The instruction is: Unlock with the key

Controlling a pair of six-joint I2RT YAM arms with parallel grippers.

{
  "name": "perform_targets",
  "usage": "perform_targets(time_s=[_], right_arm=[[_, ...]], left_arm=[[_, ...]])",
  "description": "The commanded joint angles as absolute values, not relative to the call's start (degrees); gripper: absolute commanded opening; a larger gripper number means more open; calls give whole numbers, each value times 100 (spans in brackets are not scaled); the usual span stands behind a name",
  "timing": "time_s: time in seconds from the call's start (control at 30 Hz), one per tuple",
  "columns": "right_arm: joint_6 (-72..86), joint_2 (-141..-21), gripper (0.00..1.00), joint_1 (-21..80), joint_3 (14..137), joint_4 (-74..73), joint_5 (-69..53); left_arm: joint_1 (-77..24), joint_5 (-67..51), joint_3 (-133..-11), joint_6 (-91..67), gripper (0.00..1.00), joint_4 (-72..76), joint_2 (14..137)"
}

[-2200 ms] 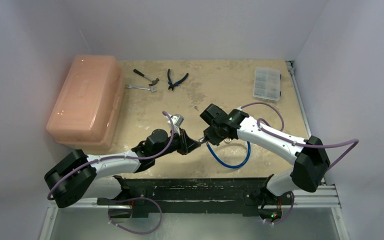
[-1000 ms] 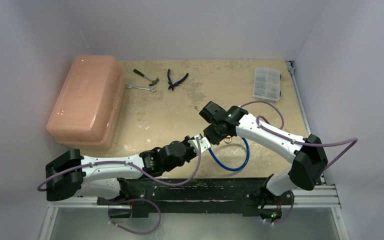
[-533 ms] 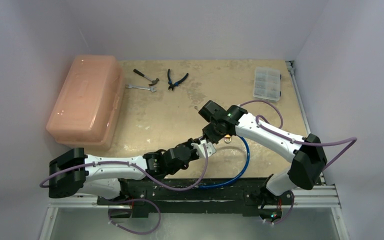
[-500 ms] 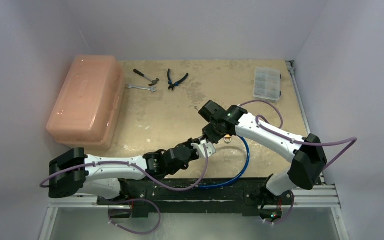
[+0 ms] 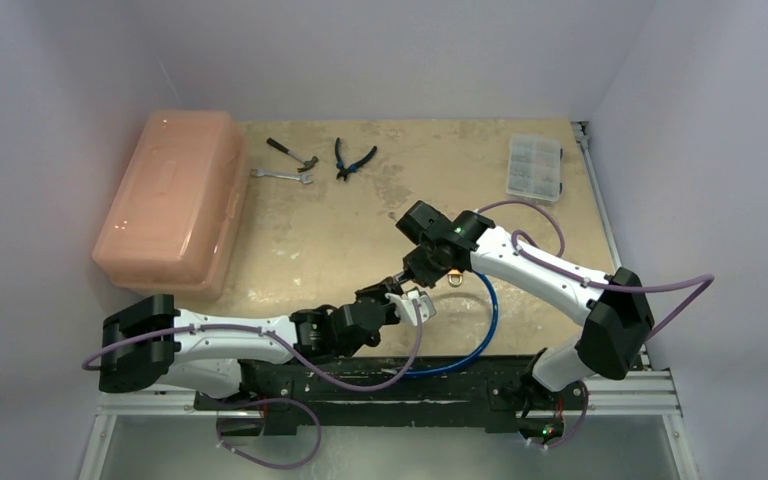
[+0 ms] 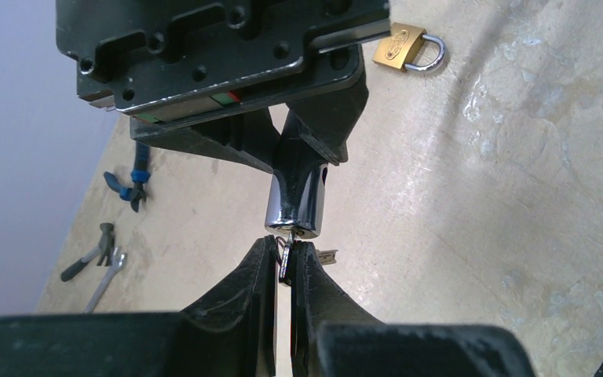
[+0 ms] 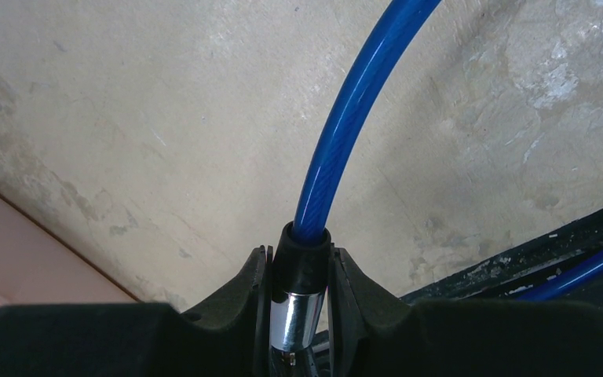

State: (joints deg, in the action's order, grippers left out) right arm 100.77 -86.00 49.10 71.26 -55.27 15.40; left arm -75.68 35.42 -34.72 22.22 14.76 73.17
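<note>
I see my left claw clenched on the key, its two dark fingers pressed together with the thin silvery metal pinched between their tips. The key meets the open end of a chrome lock directly ahead of the left claw; I cannot tell how far in it goes. Another small metal piece shows just to the right of those fingertips. My right claw grasps the same lock from the opposite side, closed around its black collar. A blue cable leaves the collar and curves away beyond the right claw. The two claws face each other tip to tip above the worktop. A brass padlock lies on the worktop past the right claw, apart from both claws. Well away to the left claw's left lie pliers, a hammer and a wrench.
</note>
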Motion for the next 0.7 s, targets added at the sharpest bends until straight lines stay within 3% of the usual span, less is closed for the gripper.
perform_targets(time_s=[0.0, 0.33, 0.4, 0.47, 0.53, 0.6, 0.67], right_arm=[[9879, -8619, 0, 4931, 7365, -5814, 1723], [9887, -8603, 0, 4931, 7339, -5836, 1722], [9894, -8572, 0, 4924, 7311, -5828, 1729], [9903, -8542, 0, 4922, 7284, -5826, 1740], [9906, -8514, 0, 4907, 7239, -5814, 1751], [9920, -8502, 0, 4896, 7210, -5793, 1745], [9930, -8499, 0, 4887, 7199, -5785, 1743]], left_arm=[[-7758, 3827, -3325, 3162, 0, 1383, 7293], [-7978, 4633, -3141, 4332, 0, 1745, 7510], [-7982, 4704, -3142, 4297, 8, 1778, 7462], [-7989, 4751, -3176, 4130, 31, 1699, 7401], [-7989, 4852, -3221, 3961, 71, 1564, 7390], [-7994, 5019, -3265, 3779, 86, 1473, 7381], [-7998, 5081, -3371, 3492, 94, 1206, 7299]])
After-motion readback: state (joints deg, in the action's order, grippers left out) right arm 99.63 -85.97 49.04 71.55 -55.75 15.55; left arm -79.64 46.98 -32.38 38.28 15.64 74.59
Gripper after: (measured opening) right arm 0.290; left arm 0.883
